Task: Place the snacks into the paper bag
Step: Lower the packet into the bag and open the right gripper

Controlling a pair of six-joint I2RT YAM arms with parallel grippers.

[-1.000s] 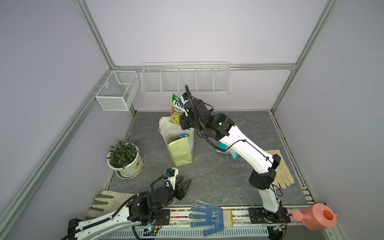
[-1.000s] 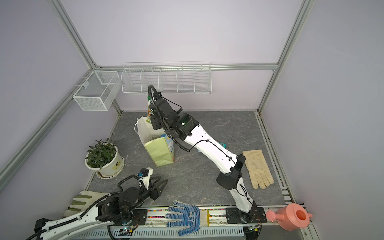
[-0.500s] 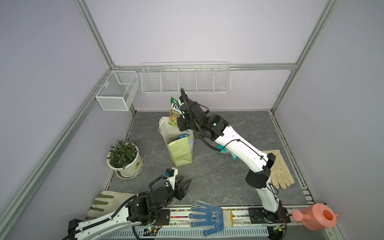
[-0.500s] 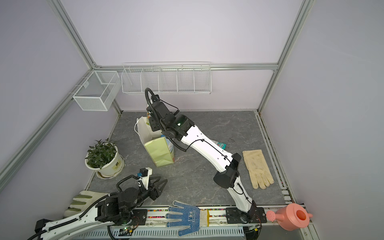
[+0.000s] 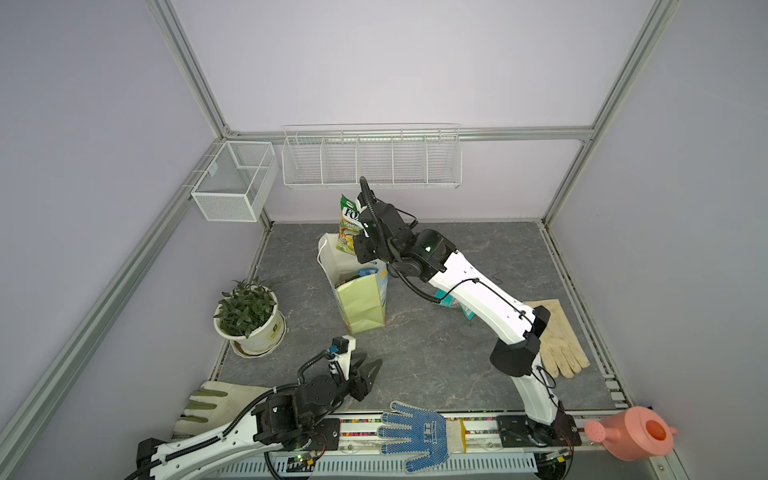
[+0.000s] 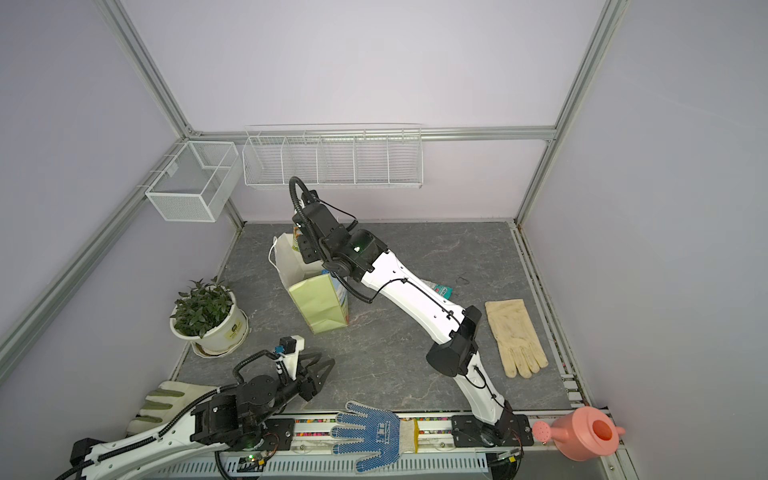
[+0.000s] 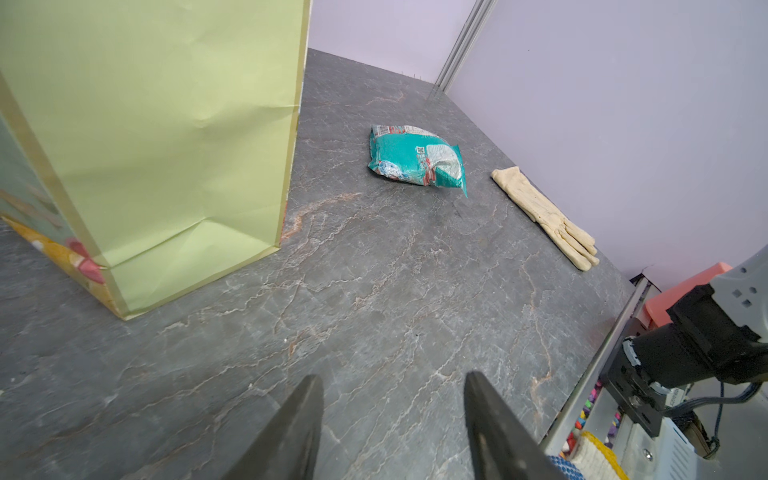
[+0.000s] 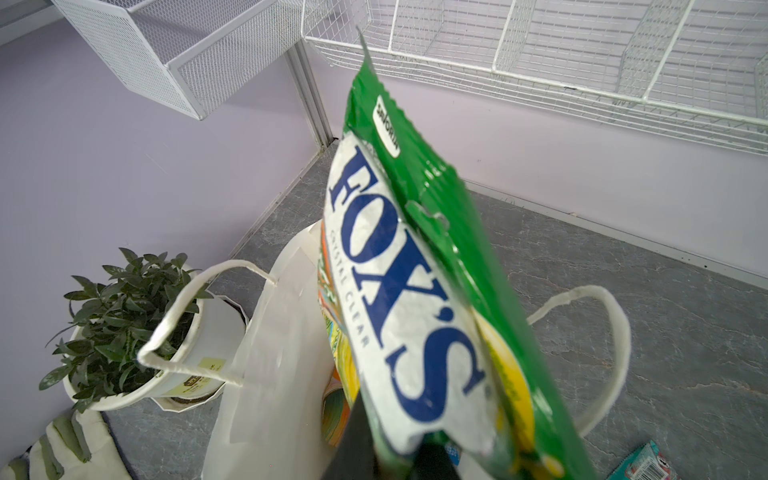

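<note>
The paper bag [image 5: 360, 301] stands upright mid-table, pale green side panel toward me, white inner face [image 8: 270, 353] and string handles showing. My right gripper [image 8: 390, 453] is shut on the lower end of a green Fox's snack packet [image 8: 407, 311]. It holds the packet [image 5: 348, 226] upright just above the bag's open mouth. Other snacks [image 8: 336, 415] lie inside the bag. A teal snack packet [image 7: 415, 160] lies on the table right of the bag, partly under the right arm [image 5: 455, 305]. My left gripper [image 7: 392, 382] is open and empty, low near the front [image 5: 370, 365].
A potted plant [image 5: 247, 311] stands left of the bag. Two white wire baskets [image 5: 370, 158] hang on the back walls. A cream glove [image 5: 555, 336] lies at the right, a blue dotted glove [image 5: 415, 432] and a pink watering can [image 5: 631, 432] at the front.
My right gripper has shifted slightly left with the green packet, staying over the bag's mouth. The left arm has not moved.
</note>
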